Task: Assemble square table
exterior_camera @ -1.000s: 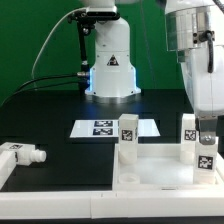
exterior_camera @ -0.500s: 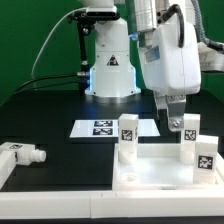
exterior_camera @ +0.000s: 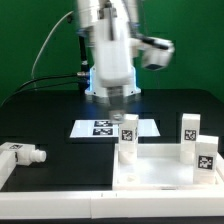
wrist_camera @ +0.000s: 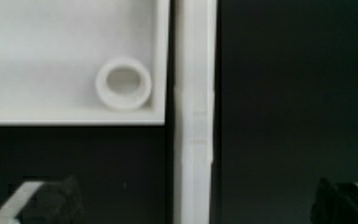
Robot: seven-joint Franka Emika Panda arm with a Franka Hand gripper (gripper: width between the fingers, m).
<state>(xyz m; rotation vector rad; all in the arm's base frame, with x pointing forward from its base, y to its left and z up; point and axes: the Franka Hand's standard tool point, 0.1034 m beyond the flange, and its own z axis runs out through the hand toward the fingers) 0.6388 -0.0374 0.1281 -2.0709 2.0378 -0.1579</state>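
Black table: loose leg lies on its side near one edge, well apart from wide, empty claw above panel.

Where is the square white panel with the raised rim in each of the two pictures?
Exterior view: the square panel lies at the lower right, with three legs standing on it.
Wrist view: one corner of it fills the area around the empty round socket.
Shared landmark: the panel's raised rim, against the black table.
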